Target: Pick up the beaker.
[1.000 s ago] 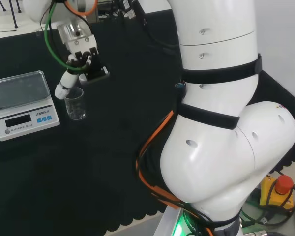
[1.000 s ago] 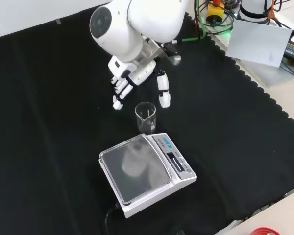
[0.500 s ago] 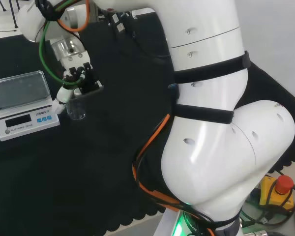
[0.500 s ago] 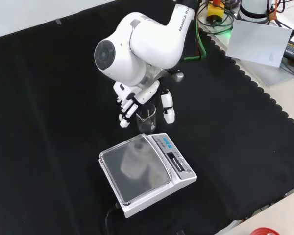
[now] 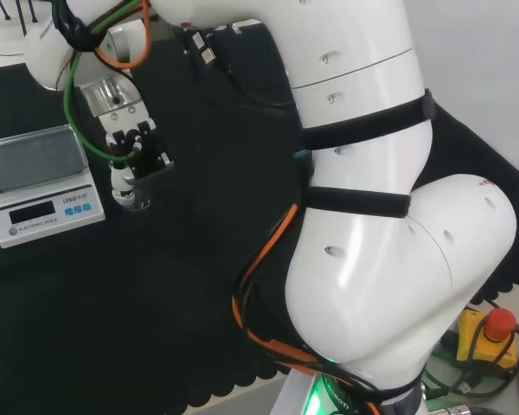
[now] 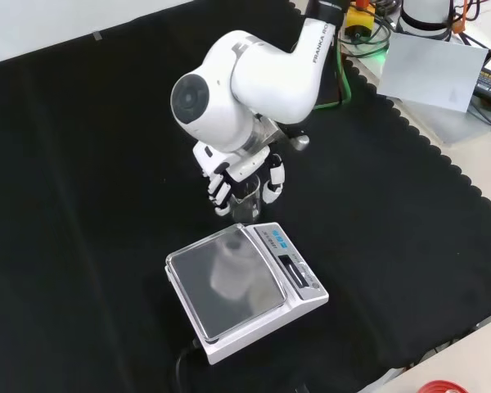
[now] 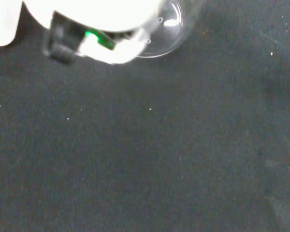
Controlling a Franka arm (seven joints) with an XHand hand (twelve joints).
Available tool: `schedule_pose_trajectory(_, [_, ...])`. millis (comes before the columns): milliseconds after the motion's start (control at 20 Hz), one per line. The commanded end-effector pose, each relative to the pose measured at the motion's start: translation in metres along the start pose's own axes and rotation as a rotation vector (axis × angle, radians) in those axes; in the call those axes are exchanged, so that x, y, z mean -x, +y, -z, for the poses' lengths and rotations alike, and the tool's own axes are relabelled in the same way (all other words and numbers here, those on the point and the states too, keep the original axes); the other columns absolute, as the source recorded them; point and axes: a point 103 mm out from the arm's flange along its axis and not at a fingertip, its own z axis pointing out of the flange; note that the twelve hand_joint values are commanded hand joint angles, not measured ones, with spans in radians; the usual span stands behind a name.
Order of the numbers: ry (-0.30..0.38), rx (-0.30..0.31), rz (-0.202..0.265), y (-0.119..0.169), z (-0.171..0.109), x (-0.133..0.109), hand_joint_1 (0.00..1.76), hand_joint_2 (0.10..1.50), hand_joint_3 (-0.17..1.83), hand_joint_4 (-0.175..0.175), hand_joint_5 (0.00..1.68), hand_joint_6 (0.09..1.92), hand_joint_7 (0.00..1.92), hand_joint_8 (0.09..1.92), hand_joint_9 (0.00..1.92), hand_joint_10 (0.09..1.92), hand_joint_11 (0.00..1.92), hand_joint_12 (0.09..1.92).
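A small clear glass beaker (image 6: 248,197) stands upright on the black cloth, just behind the scale's far corner in the front view. The black and white hand (image 6: 233,168) has come down over it, fingers (image 6: 218,185) on one side and thumb (image 6: 274,179) on the other, curled in against the glass. In the head view the hand (image 5: 126,154) covers the beaker's (image 5: 138,201) top, so just its lower part shows. The wrist view shows the beaker's round base (image 7: 167,26) beside a blurred white part of the hand (image 7: 87,14).
A white digital scale (image 6: 245,286) with a steel pan sits close in front of the beaker in the front view, and to its left in the head view (image 5: 39,177). The arm's big white links (image 5: 372,216) stand at the head view's right. Cables and boxes lie past the cloth's edge.
The hand has moved down and towards the scale until it straddles the beaker. Its fingers and thumb, spread before, have curled in round the glass. The beaker has not moved.
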Motion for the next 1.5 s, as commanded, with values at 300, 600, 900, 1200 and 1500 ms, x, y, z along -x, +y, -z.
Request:
schedule_pose_trajectory(300, [0.041, 0.194, -0.055, 0.005, 0.002, -0.01, 1.17, 0.54, 0.74, 0.07, 0.95, 1.11, 0.79, 1.15, 1.15, 0.68, 1.14, 1.0])
schedule_pose_trajectory(600, [0.039, 0.189, -0.045, 0.001, 0.011, -0.005, 1.16, 0.66, 0.71, -0.036, 1.17, 0.86, 0.87, 1.2, 1.22, 0.66, 1.27, 0.89])
schedule_pose_trajectory(900, [0.051, 0.231, -0.034, -0.019, 0.042, 0.006, 1.17, 0.66, 0.72, -0.055, 1.18, 0.86, 0.88, 1.21, 1.23, 0.66, 1.29, 0.87])
schedule_pose_trajectory(1200, [0.057, 0.291, -0.028, -0.039, 0.085, 0.01, 1.17, 0.65, 0.73, -0.06, 1.18, 0.86, 0.88, 1.21, 1.24, 0.66, 1.3, 0.86])
schedule_pose_trajectory(1500, [0.046, 0.346, 0.016, -0.046, 0.129, -0.014, 1.17, 0.65, 0.73, -0.066, 1.18, 0.86, 0.88, 1.21, 1.24, 0.66, 1.3, 0.86])
